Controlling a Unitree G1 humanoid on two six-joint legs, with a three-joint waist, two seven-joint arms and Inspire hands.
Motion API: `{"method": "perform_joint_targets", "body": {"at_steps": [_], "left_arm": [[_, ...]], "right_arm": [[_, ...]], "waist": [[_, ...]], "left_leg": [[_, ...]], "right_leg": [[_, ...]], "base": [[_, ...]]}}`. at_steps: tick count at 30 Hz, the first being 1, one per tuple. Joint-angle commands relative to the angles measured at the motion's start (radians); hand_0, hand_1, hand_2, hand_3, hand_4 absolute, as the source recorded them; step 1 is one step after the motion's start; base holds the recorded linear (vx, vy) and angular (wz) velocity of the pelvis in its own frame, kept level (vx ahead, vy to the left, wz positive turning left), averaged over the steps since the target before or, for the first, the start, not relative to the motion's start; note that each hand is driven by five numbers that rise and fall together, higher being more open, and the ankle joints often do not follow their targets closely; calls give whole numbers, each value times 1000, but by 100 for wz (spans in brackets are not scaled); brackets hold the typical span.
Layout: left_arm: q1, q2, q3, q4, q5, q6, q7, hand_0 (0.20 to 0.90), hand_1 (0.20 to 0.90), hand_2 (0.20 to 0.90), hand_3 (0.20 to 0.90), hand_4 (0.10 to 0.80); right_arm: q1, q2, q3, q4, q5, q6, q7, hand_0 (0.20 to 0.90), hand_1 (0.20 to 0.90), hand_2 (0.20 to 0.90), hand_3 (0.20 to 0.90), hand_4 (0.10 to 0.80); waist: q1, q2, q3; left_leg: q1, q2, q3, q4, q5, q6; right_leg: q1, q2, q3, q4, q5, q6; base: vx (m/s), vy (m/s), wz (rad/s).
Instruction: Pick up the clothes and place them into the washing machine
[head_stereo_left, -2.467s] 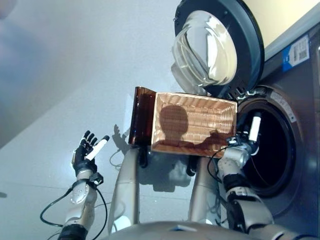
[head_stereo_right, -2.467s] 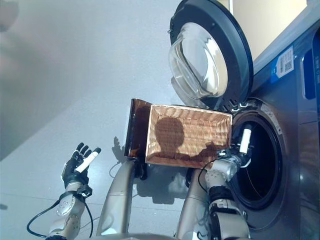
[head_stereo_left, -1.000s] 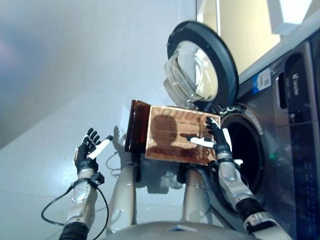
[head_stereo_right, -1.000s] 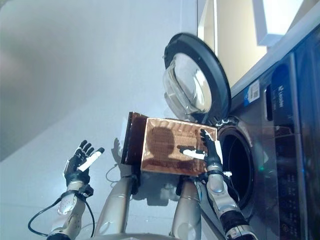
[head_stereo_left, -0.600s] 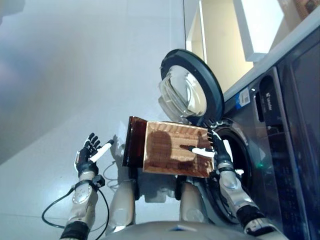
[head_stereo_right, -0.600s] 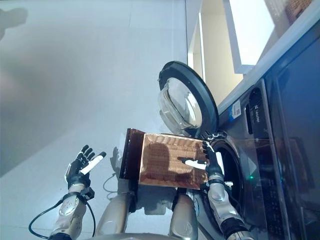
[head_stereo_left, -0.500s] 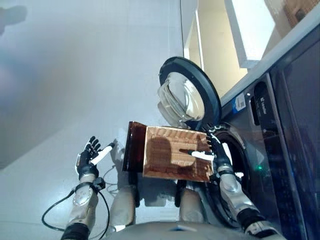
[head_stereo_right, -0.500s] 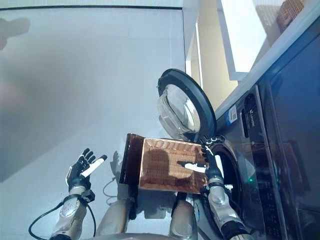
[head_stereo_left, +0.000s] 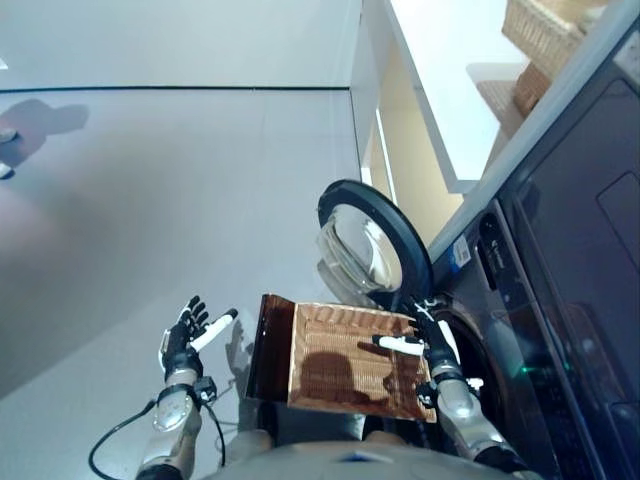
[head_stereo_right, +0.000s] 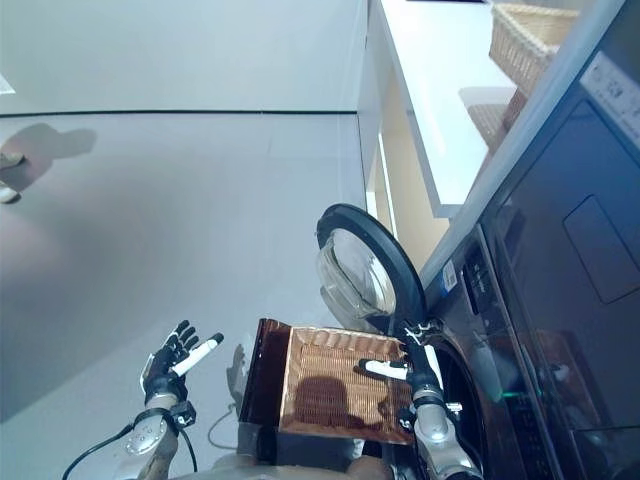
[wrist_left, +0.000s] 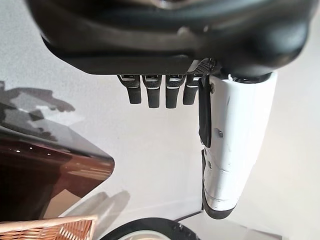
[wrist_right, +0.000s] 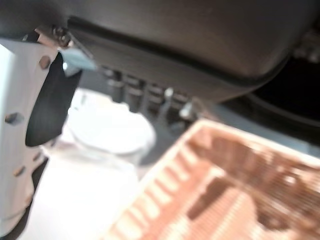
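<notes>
A brown woven basket (head_stereo_left: 345, 362) with a dark lid flap stands in front of me, and its inside shows only shadow, no clothes. The washing machine (head_stereo_left: 545, 300) is to the right, its round glass door (head_stereo_left: 372, 243) swung open above the basket and its dark drum opening (head_stereo_left: 478, 352) beside the basket's right edge. My right hand (head_stereo_left: 432, 345) is held over that right edge with straight fingers, open and empty; the right wrist view shows the basket (wrist_right: 225, 195) just past it. My left hand (head_stereo_left: 183, 335) is raised over the floor at the left, open and empty, fingers (wrist_left: 155, 91) straight.
A white counter (head_stereo_right: 440, 100) runs along above the machine at the upper right, with a wicker basket (head_stereo_left: 545, 40) on it. Grey floor (head_stereo_left: 150, 220) stretches to the left and beyond the open door.
The whole picture has shifted, so the camera has moved and shows more floor and counter. My right hand came away from the drum opening and now hovers over the basket's right edge.
</notes>
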Motion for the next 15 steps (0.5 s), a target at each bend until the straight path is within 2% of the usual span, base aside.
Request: {"method": "perform_joint_targets", "body": {"at_steps": [1,15], "left_arm": [[-41,22,9,-29,28,-62,5,900,900,900,900,800],[5,11,19,-29,-11,-57,-42,900,900,900,900,800]], "right_arm": [[-60,-5,24,-59,-5,-53,-15,900,900,900,900,800],[-64,14,30,-66,19,-59,9,900,900,900,900,800]], "waist": [[15,-24,-39],[29,-33,-71]], "left_leg": [[-19,25,-16,-8,23,-80],[27,44,-14,-8,21,-88]], "right_leg": [[-54,-48,9,-23,113,48],[-10,-29,8,-18,93,37]], "base": [[44,-13,-2],[17,-7,-2]]}}
